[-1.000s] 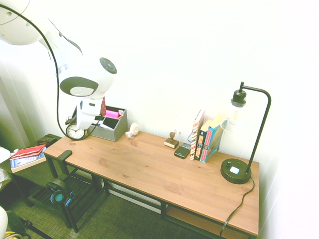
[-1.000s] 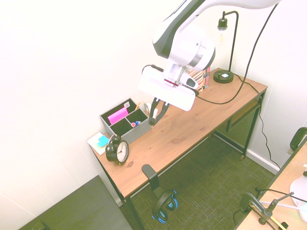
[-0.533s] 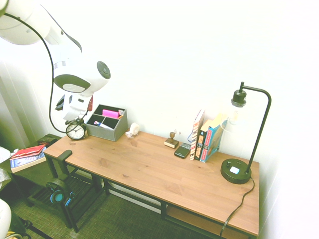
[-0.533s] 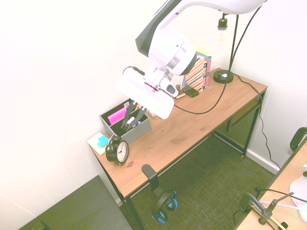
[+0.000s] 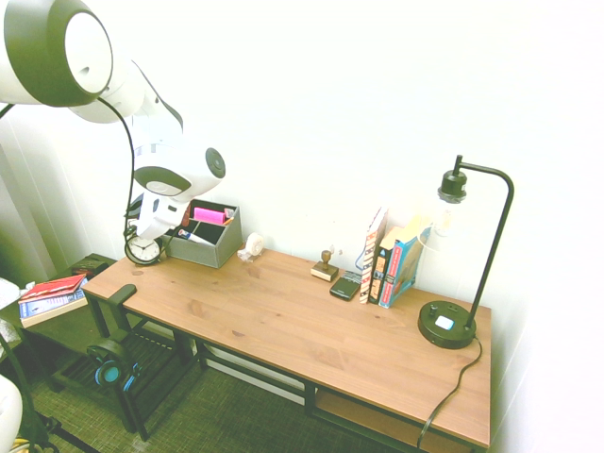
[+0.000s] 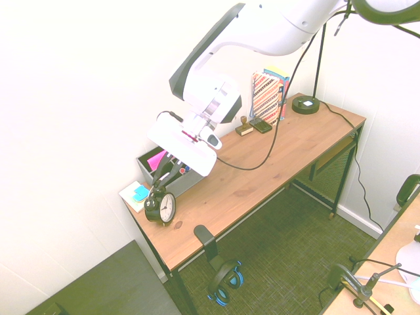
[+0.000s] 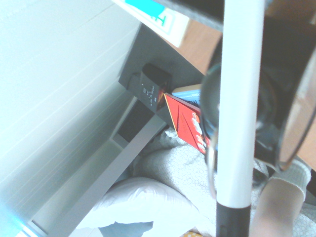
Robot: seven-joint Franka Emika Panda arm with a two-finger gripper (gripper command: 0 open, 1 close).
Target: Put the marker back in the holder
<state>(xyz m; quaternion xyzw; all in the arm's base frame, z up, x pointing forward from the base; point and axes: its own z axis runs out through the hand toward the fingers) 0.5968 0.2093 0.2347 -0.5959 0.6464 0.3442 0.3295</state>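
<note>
The marker (image 7: 240, 98) is gripped in the closed gripper (image 6: 162, 176), as is shown by the wrist view, where its white barrel and black end run up from the bottom edge. The gripper is angled downward above the clock (image 6: 161, 206), at the left end of the desk (image 6: 262, 164). The holder (image 5: 203, 241) stands just beside the clock, against the wall, with a pink item (image 5: 209, 215) seen inside it.

White walls, wooden desk (image 5: 311, 326), black lamp (image 5: 462, 255), green carpet (image 6: 282, 249).
</note>
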